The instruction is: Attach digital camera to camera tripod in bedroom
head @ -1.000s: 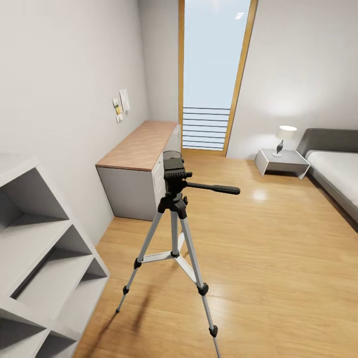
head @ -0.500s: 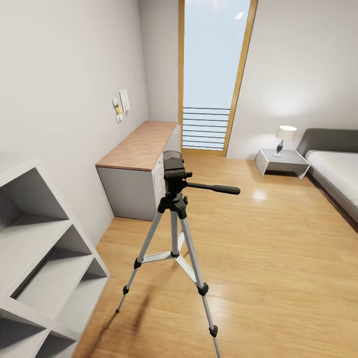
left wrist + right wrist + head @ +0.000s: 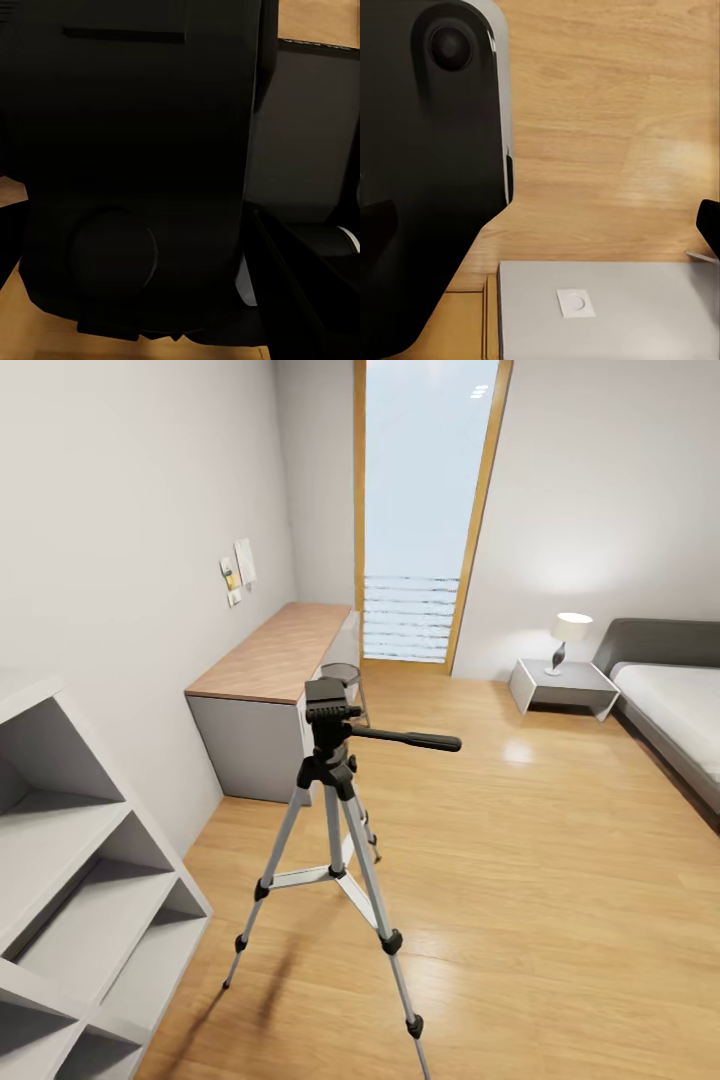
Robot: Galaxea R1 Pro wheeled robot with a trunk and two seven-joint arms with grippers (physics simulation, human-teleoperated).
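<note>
The camera tripod (image 3: 335, 800) stands on the light wood floor in the middle of the head view. Its three silver-grey legs are spread, and its black head (image 3: 325, 710) carries nothing on top. The long black pan handle (image 3: 405, 739) points to the right. The digital camera is between my left gripper's fingers. In the left wrist view the large black digital camera (image 3: 135, 150) is close to the lens, with a dark finger-like shape and a white clip (image 3: 343, 236) beside it. A black robot part (image 3: 427, 172) covers one side of the right wrist view, over wood floor.
A wood-topped desk (image 3: 270, 655) runs along the left wall behind the tripod. A grey cube shelf (image 3: 80, 880) is close at the near left. Farther off are the tall window (image 3: 420, 510), a nightstand (image 3: 560, 685) with a lamp (image 3: 568, 635), and the bed (image 3: 675, 710).
The whole head view has shifted, so the tripod now sits a little further left in the picture. The camera moved; the tripod and furniture have not.
</note>
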